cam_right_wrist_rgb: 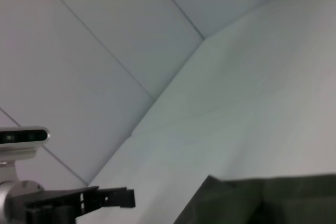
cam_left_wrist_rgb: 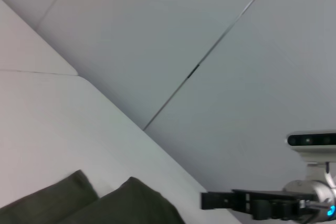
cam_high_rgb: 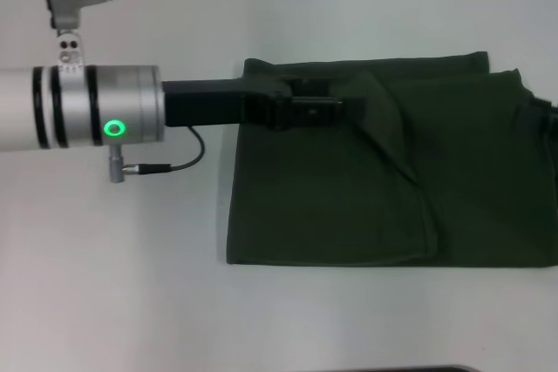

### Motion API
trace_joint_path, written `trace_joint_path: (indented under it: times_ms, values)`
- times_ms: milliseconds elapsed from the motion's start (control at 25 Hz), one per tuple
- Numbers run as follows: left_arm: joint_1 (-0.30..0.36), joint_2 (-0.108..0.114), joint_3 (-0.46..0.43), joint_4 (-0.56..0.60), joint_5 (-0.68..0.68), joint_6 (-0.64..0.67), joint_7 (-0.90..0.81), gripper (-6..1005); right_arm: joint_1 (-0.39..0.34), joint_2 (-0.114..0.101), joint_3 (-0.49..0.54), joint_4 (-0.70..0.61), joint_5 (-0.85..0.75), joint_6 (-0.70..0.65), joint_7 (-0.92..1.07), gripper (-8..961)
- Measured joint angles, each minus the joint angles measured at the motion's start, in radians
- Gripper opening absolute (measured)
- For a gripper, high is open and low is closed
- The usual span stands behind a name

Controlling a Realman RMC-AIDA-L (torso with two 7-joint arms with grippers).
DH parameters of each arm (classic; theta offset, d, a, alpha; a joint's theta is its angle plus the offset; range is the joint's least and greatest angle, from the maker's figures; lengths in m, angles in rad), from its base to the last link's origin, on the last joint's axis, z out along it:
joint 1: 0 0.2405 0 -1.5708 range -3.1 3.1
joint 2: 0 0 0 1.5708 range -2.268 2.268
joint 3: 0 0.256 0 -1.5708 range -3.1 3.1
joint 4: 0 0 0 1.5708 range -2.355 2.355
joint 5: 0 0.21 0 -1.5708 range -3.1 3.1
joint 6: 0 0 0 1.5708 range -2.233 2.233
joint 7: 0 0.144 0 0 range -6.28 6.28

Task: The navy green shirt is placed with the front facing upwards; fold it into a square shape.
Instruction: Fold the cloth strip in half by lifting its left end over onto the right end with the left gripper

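The navy green shirt point(cam_high_rgb: 349, 206) lies folded on the white table, a dark olive block with a raised fold point(cam_high_rgb: 384, 119) running across its middle. My left arm reaches in from the left over the shirt's far edge. The left gripper point(cam_high_rgb: 340, 111) hovers at that fold and shows against the wall in the right wrist view point(cam_right_wrist_rgb: 131, 198), with no cloth at its tip there. The right gripper point(cam_left_wrist_rgb: 205, 200) shows in the left wrist view beside the shirt's corners point(cam_left_wrist_rgb: 131, 203). In the head view only a dark edge of it shows at the right border.
White table top point(cam_high_rgb: 131, 285) spreads around the shirt, with pale wall panels behind it point(cam_left_wrist_rgb: 157, 35). The left arm's silver wrist point(cam_high_rgb: 96, 106) and its cable point(cam_high_rgb: 174, 163) hang over the table's left part.
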State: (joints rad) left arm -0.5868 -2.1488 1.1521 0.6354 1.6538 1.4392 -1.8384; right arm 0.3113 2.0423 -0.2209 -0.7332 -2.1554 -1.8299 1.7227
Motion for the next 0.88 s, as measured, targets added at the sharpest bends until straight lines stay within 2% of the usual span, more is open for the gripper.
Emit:
trace_joint_path:
  times_ms: [280,560,640,880]
  values:
    - [0.037,0.008,0.000,0.030,0.001,0.034,0.010,921,-0.004,-0.015,-0.001,-0.068,-0.091,-0.076,0.165,898]
    - [0.039,0.015,0.000,0.039,0.025,0.066,0.033,920,0.016,-0.021,-0.014,-0.070,-0.161,-0.084,0.230,898]
    - [0.039,0.016,0.000,0.039,0.026,0.065,0.040,920,0.029,-0.020,-0.021,-0.068,-0.186,-0.076,0.247,898]
    - [0.038,0.019,0.000,0.039,0.026,0.058,0.045,920,0.069,0.001,-0.057,-0.058,-0.252,-0.029,0.286,897]
